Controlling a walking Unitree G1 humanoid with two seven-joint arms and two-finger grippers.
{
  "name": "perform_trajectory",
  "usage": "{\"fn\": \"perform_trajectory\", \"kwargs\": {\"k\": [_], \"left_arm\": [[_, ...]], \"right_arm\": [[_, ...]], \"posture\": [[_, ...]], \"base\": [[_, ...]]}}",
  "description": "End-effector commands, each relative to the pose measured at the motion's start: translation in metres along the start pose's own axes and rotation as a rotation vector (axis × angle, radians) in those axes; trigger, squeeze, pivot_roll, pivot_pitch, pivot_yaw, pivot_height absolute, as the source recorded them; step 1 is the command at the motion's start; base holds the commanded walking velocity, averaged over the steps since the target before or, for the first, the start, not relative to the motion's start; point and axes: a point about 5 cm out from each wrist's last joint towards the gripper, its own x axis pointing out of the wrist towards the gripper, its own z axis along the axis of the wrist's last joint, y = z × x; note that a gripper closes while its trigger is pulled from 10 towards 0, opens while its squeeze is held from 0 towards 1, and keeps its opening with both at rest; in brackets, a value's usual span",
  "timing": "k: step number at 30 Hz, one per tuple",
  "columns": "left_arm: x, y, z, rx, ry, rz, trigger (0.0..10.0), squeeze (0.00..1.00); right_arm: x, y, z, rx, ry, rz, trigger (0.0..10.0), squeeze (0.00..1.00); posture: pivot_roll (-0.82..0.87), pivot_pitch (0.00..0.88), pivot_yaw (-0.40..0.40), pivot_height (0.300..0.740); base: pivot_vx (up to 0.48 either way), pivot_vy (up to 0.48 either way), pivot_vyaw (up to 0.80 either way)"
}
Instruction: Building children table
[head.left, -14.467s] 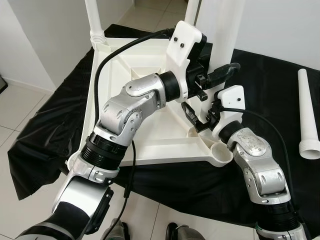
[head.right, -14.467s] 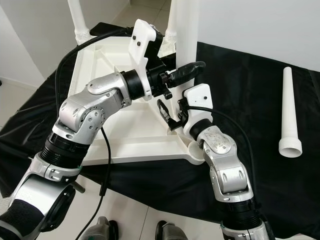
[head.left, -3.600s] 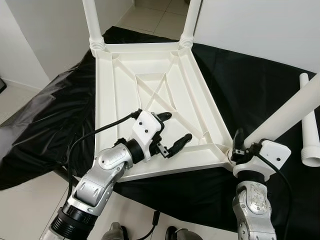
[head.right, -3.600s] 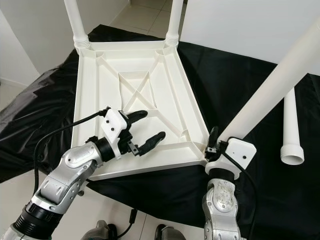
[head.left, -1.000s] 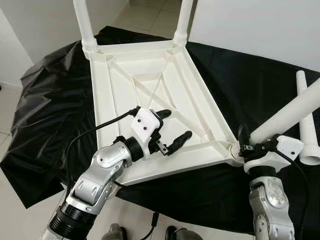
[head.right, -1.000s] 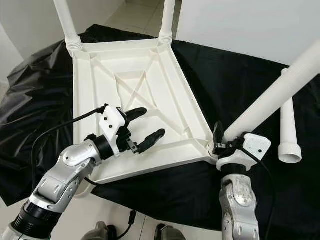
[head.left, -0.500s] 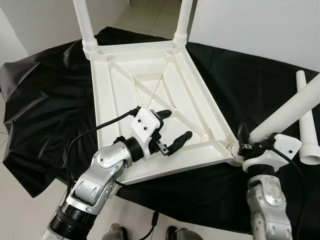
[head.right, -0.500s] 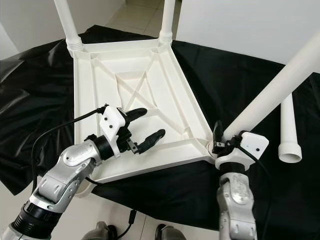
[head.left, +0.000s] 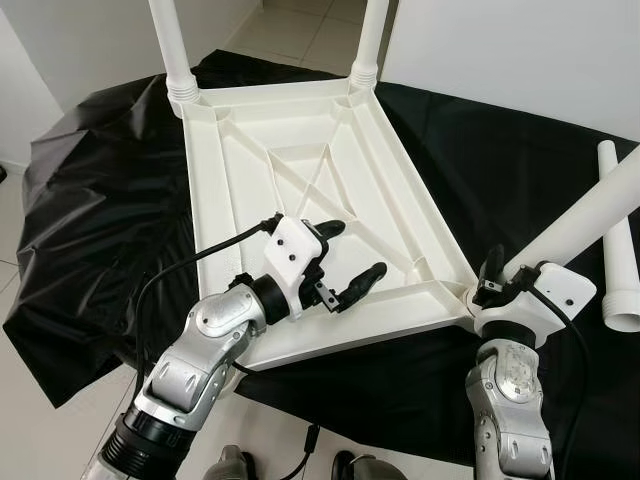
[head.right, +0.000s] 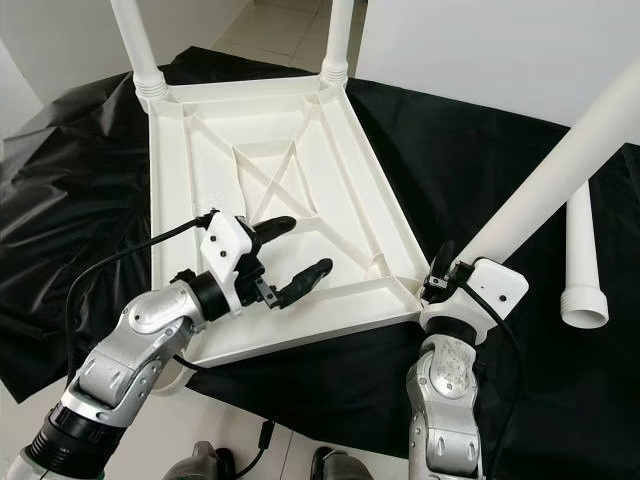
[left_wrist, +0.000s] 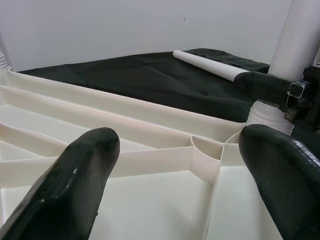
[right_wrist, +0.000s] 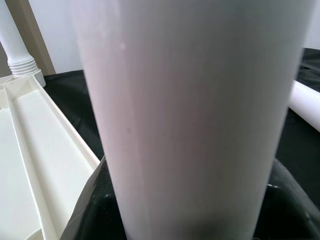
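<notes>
An upturned white plastic tabletop (head.left: 300, 190) lies underside up on a black sheet (head.left: 100, 200), its ribbed frame showing a crossed brace at the centre. Two white legs stand fitted in the far corner sockets: one at 11 o'clock (head.left: 172, 50), one at 1 o'clock (head.left: 368, 45).

The right gripper (head.left: 497, 282) sits at the near right corner of the tabletop, at about 4 o'clock, clamped around the base of a third leg (head.left: 590, 215). That leg tilts up and away toward 2 o'clock, its foot at the corner socket (head.left: 470, 297); whether it is seated cannot be told. In the right wrist view the leg (right_wrist: 185, 115) stands between the two black fingers (right_wrist: 95, 200).

The left gripper (head.left: 343, 262) hangs over the near part of the tabletop, around 6 o'clock, jaws spread and holding nothing.

A fourth leg (head.left: 618, 240) lies loose on the sheet at 3 o'clock, apart from the tabletop.
</notes>
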Motion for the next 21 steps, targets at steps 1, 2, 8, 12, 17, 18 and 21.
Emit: {"fn": "perform_trajectory", "kwargs": {"k": [1, 2, 8, 12, 17, 18, 21], "left_arm": [[0.001, -0.004, 0.001, 0.000, -0.003, -0.030, 10.0, 0.00], [0.001, -0.004, 0.001, 0.000, -0.005, -0.032, 10.0, 0.00], [0.003, -0.005, 0.000, -0.003, -0.008, -0.036, 10.0, 0.00], [0.004, -0.007, 0.000, -0.009, -0.011, -0.038, 10.0, 0.00], [0.004, -0.007, 0.000, -0.005, -0.012, -0.037, 10.0, 0.00], [0.004, -0.007, 0.000, -0.006, -0.013, -0.037, 10.0, 0.00], [0.004, -0.008, 0.000, -0.009, -0.014, -0.035, 10.0, 0.00]], "right_arm": [[-0.006, -0.012, -0.026, -0.057, 0.135, -0.045, 10.0, 0.00], [-0.006, -0.010, -0.025, -0.053, 0.121, -0.020, 10.0, 0.00], [-0.003, -0.008, -0.017, -0.006, 0.071, 0.053, 10.0, 1.00], [0.005, -0.011, -0.009, 0.008, 0.021, 0.134, 10.0, 1.00], [0.010, -0.014, -0.007, -0.008, 0.009, 0.160, 10.0, 1.00], [0.012, -0.015, -0.005, -0.011, -0.003, 0.176, 10.0, 1.00], [0.017, -0.015, 0.000, -0.017, -0.025, 0.240, 10.0, 1.00]], "posture": [[0.02, 0.176, -0.019, 0.740], [0.02, 0.173, -0.020, 0.740], [0.02, 0.168, -0.021, 0.740], [0.02, 0.160, -0.023, 0.740], [0.02, 0.156, -0.024, 0.740], [0.02, 0.153, -0.025, 0.740], [0.02, 0.153, -0.025, 0.740]], "base": [[0.000, 0.000, 0.00], [0.000, 0.000, 0.00], [0.000, 0.000, 0.00], [0.000, 0.000, 0.00], [0.000, 0.000, 0.00], [0.000, 0.000, 0.00], [0.000, 0.000, 0.00]]}}
